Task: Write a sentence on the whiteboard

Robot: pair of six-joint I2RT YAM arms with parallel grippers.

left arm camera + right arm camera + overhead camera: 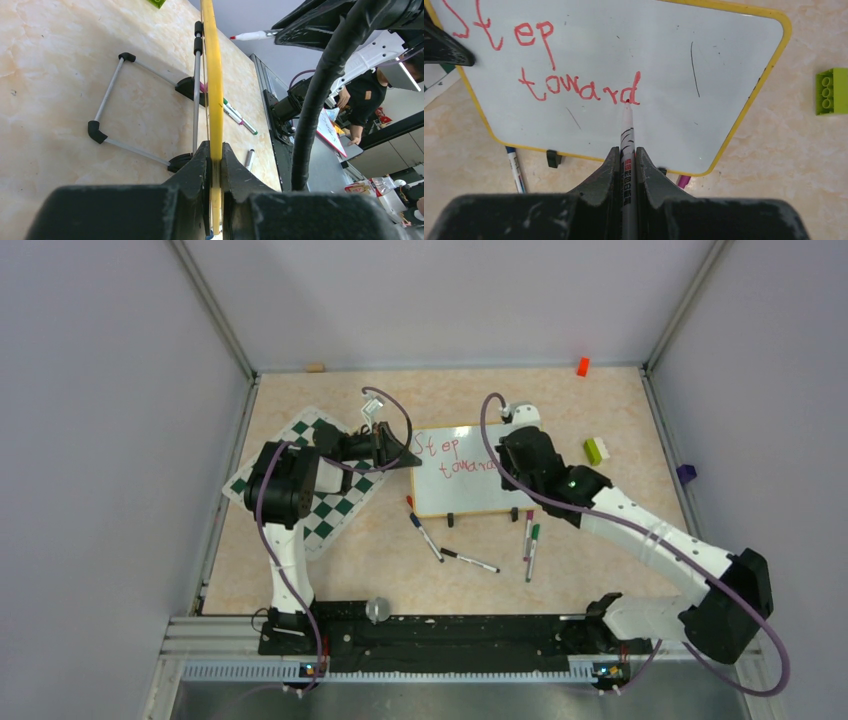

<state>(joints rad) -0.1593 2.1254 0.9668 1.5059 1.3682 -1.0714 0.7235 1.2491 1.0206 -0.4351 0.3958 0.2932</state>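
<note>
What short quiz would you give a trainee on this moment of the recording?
1. True or false: the right hand holds a marker whose tip meets the whiteboard.
2. The left hand grips: A) a marker, B) the whiteboard's edge, C) nothing.
3. Fill in: the second line of the sentence reads ____.
Key: 1 false; 2 B; 3 toward.
</note>
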